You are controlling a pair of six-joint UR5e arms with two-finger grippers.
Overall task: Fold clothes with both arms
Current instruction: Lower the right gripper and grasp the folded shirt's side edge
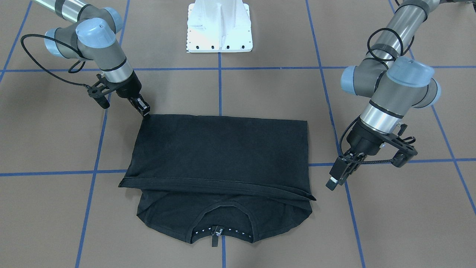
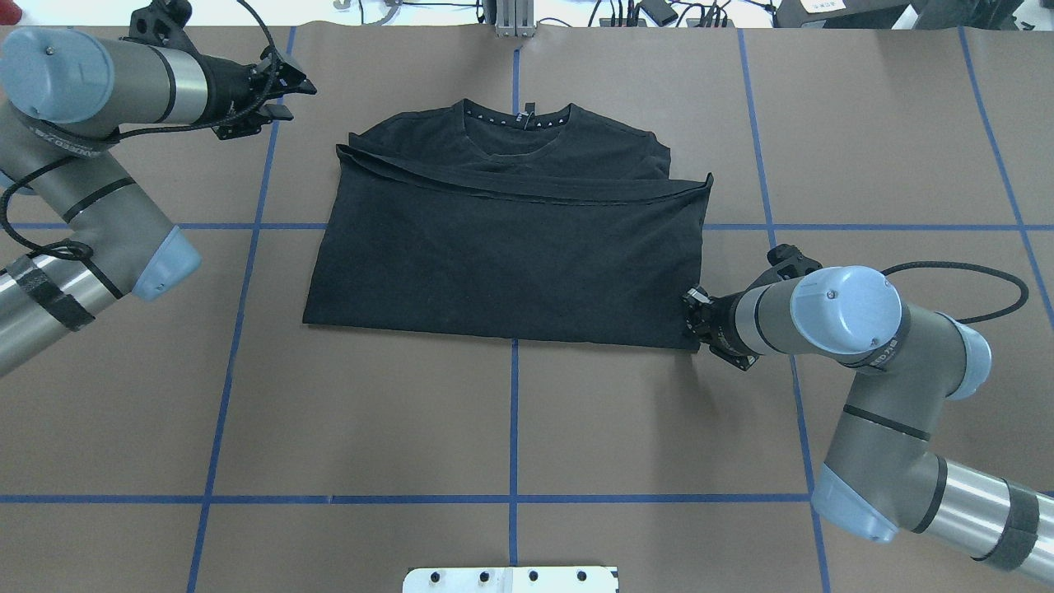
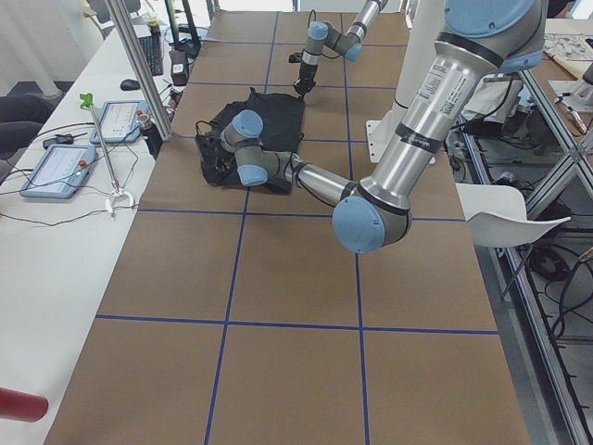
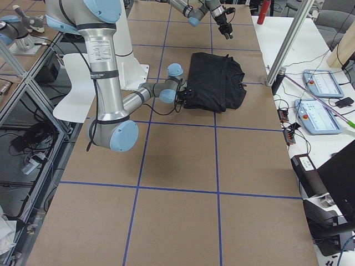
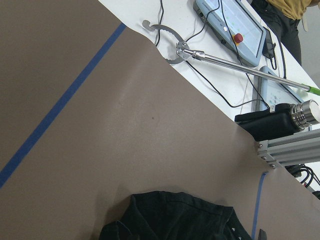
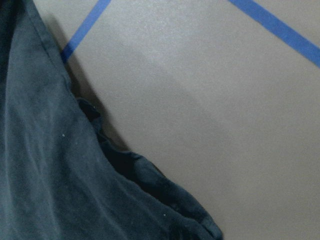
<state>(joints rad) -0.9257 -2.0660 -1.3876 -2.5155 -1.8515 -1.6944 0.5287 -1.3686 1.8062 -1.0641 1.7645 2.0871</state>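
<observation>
Where blue tape [image 2: 514, 428] grids brown tbl [image 2: 370, 412], T-shirt [image 2: 510, 255] lies; pendants [image 4: 319, 82] beside.

The table [image 1: 260, 93] is lit brightly and evenly from above, and only faint shadows are cast. Some detail is kept in the black T-shirt [image 1: 223, 149]. In the right wrist view its cloth is rendered soft and grainy. The white desk [image 5: 135, 10] at the top of the left wrist view is nearly washed out.

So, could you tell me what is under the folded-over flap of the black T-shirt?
The shirt's own upper half; only the collar and shoulders stick out past the flap's edge. The chest is covered, so nothing there can be seen.
</observation>
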